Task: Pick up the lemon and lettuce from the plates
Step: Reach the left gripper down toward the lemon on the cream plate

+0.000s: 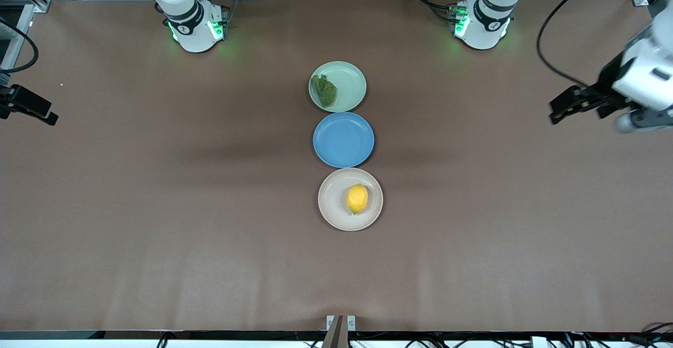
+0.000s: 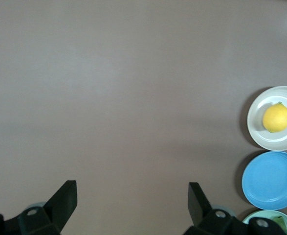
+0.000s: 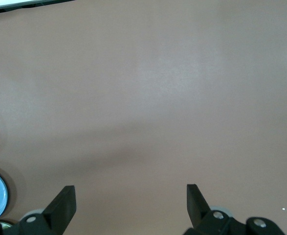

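So basically nothing's been picked yet, as far as I can tell. Going from the camera end of the table (image 1: 131, 232): nearest is the beige plate (image 1: 332, 212) with the lemon (image 1: 357, 198) still sitting on it, a bit off-centre toward the left arm's end, totally untouched. Next one up, just beside it, is the blue plate (image 1: 343, 139), nothing on it, which looks like a spare. Farthest of the three, right up against the blue one, is the mint green plate (image 1: 348, 81) with the lettuce (image 1: 324, 90) lying flat on the part toward the right arm's end. Both arms are way out at the table's ends, well apart from the row of plates. The left pincer (image 1: 558, 107) hangs over bare table at its own end, fingers spread wide with nothing between them; the right pincer (image 1: 44, 112) is out at the other edge, same deal, fingers apart and empty. So both pick-ups are still to do: I'd guess each arm has to swing in toward the middle first, and the lettuce looks like the fiddlier grab since it's thin and flat.
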Controlling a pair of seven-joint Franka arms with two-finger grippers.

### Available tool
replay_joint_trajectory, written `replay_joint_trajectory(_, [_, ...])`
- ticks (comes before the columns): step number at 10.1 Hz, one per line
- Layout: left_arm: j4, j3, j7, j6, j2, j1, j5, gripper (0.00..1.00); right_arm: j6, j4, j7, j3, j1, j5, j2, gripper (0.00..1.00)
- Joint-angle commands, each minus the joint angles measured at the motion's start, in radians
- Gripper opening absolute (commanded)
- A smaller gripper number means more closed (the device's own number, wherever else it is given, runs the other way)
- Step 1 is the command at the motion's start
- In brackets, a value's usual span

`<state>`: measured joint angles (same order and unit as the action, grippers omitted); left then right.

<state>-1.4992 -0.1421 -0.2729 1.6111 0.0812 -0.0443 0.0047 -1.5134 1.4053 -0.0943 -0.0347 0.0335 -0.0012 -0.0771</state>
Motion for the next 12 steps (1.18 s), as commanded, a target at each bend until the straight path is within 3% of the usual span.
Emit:
replay_joint_trajectory(1, [0.007, -0.027, -0.05, 0.091, 0.073, -0.066, -0.022, 1.0, 0.009, 0.0, 0.011, -0.002, 0.014, 0.018, 0.0, 1.0])
replay_joint_trajectory(3, [0.01, -0.028, -0.204, 0.191, 0.156, -0.135, -0.034, 1.0, -0.002, 0.027, 0.008, 0.002, 0.008, 0.024, 0.005, 1.0])
replay_joint_trajectory(6, [0.01, -0.027, -0.278, 0.445, 0.317, -0.235, -0.025, 1.0, -0.007, 0.053, -0.024, 0.038, 0.002, 0.024, 0.006, 1.0])
replay_joint_trajectory(9, [0.01, -0.017, -0.339, 0.691, 0.464, -0.345, -0.006, 1.0, -0.073, 0.115, -0.198, 0.128, 0.003, 0.024, 0.006, 1.0])
replay_joint_trajectory(12, [0.013, -0.013, -0.504, 0.849, 0.596, -0.41, 0.11, 1.0, -0.171, 0.202, -0.428, 0.25, 0.003, 0.024, 0.005, 1.0])
